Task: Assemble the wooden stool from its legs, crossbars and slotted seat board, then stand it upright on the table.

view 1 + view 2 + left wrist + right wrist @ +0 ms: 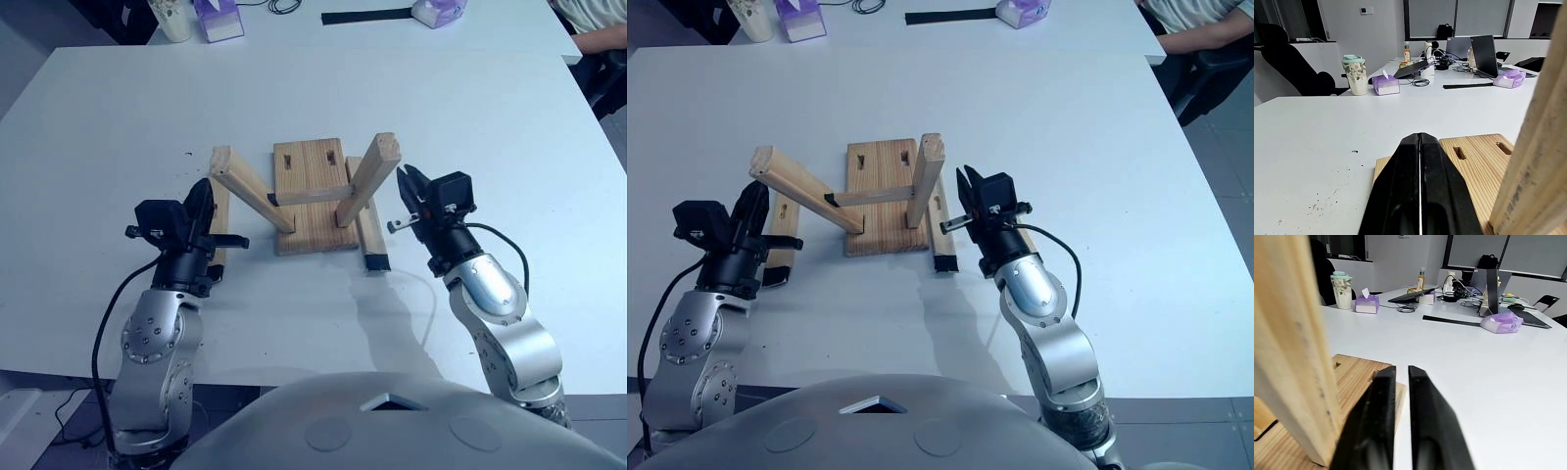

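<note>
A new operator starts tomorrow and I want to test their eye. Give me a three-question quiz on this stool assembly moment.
1. True or false: the seat board lies flat on the table.
2. How many legs stand up from the board, joined by a crossbar?
3. The left gripper is: A) shut, holding nothing; B) shut on a leg; C) wide open.

Key: 1 true; 2 two; 3 A.
</note>
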### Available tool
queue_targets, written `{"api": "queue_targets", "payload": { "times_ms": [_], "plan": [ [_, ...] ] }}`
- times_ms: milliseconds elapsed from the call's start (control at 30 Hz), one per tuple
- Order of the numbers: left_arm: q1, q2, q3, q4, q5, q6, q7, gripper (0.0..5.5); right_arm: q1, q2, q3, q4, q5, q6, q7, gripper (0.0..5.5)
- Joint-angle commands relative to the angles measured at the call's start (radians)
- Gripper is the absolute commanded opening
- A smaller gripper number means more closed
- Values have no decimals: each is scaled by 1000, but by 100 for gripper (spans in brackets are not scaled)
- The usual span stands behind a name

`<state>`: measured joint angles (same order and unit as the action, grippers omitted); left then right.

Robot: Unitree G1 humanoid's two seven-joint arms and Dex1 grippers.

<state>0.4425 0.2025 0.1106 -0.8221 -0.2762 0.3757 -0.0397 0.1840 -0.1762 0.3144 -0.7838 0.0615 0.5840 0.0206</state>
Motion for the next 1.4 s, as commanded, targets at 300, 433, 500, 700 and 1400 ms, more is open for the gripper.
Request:
{"api": "queue_targets", "payload": {
  "times_ms": [300,433,500,700,1400],
  "plan": [
    [9,-31,53,10,192,51,121,0,44,44,-108,-8,-221,66,-166,2],
    [31,-23,7,-41,196,60,78,0,14,70,-44,-61,-149,68,-70,2],
    [3,54,-146,-99,194,63,-34,0,-26,47,59,-102,-89,56,38,2],
    [-94,97,-414,-117,171,120,-160,0,-159,-49,189,-58,54,66,308,2],
    [-112,-42,234,12,-129,59,-38,0,-269,-100,-335,171,202,-18,303,2]
  ]
}}
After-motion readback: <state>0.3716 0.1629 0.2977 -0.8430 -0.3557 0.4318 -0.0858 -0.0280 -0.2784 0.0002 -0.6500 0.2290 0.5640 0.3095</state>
